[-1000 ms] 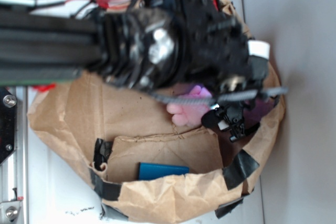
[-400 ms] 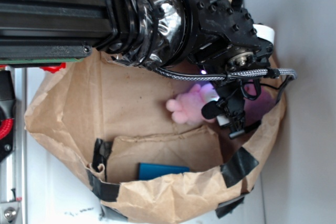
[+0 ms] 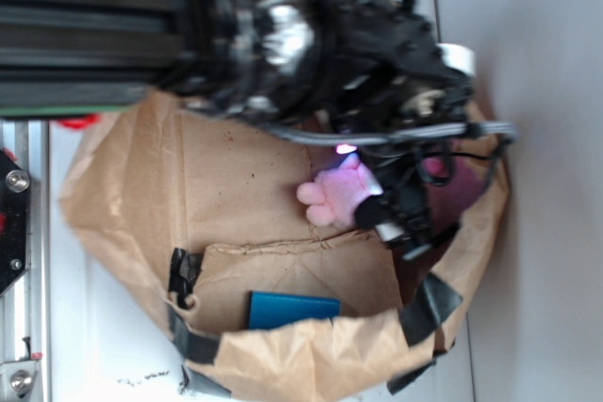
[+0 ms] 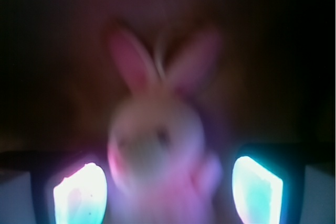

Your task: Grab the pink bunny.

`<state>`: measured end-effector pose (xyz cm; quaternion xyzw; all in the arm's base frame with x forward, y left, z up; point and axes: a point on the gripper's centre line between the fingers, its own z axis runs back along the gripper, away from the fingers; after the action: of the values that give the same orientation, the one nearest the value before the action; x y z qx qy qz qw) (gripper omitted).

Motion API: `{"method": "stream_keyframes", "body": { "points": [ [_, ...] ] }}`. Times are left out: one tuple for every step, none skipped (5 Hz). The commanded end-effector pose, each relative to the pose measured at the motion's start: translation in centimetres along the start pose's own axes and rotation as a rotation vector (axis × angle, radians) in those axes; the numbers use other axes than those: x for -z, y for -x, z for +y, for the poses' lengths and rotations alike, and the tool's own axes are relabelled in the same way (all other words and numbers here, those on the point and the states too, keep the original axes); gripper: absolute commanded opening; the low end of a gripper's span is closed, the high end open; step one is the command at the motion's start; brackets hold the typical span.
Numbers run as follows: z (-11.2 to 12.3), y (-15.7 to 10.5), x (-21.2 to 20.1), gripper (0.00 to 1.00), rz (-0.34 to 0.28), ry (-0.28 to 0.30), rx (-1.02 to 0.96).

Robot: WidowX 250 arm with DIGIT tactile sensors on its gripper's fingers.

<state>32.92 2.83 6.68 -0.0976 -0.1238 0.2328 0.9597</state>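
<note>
My wrist view is badly blurred: the pink bunny (image 4: 157, 150) is a soft smear, its lower body cut off by the bottom edge. From outside, my arm (image 3: 283, 40) is motion-blurred and covers the bunny's head end, and my hand (image 3: 400, 218) is too smeared to tell how far its fingers are spread.

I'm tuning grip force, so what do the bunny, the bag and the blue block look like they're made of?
Bunny: soft pale-pink plush by its rounded, fuzzy outline; the wrist view is blurred.
Bag: brown kraft paper, matte and creased, its rim patched with black tape.
Blue block: hard-looking, smooth with straight edges, perhaps plastic or painted wood; I can't tell which.
</note>
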Motion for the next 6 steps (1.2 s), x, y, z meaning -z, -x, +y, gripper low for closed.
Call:
{"method": "stream_keyframes", "body": {
  "points": [
    [-3.1,1.8,-4.5,1.0,-0.059,0.094,0.064],
    [-3.0,1.8,-3.8,1.0,-0.055,0.055,0.058],
    [-2.4,1.9,-2.9,1.0,-0.062,0.018,0.074],
    [-2.6,2.0,-2.4,1.0,-0.058,0.016,0.086],
    [-2.1,1.2,-1.7,1.0,-0.071,0.001,0.087],
    [-2.0,1.2,-1.1,1.0,-0.07,0.027,0.101]
  ]
}}
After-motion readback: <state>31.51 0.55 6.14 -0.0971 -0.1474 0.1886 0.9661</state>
